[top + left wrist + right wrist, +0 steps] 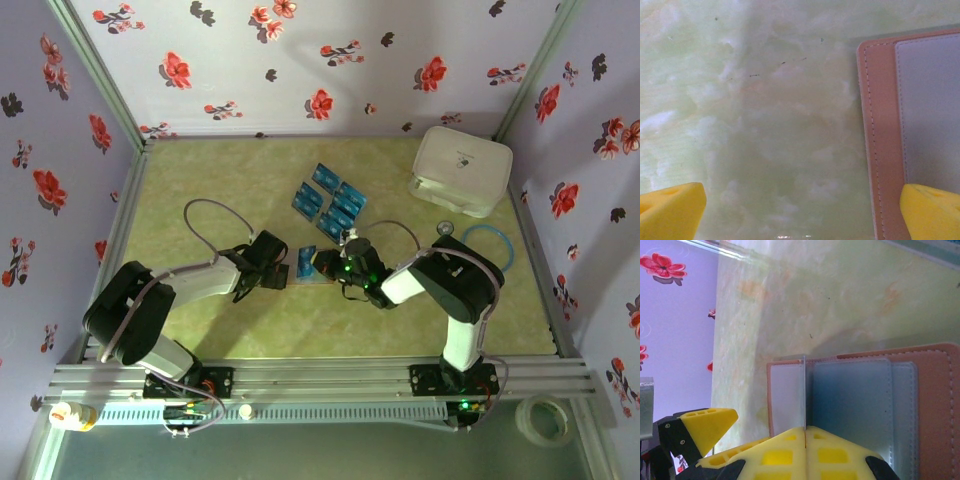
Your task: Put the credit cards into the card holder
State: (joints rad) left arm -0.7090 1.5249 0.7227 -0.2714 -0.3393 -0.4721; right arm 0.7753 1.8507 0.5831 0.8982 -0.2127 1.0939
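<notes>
A credit card (804,390) is pinched edge-on by the clenched right fingers (850,445) at the open card holder (935,390) on the table (765,125). The left fingers (670,210) are spread wide — the holder seemingly unpinned — so it could be shoved aside.

You have the brown card holder (935,390) lying open and flat on the desk (200,180), pale pockets facing up. 1 blue card (307,262) stands upright over its pockets, pinched in the right hand (805,432). The other credit cards (328,195) lie clustered farther back, well apart.
</notes>
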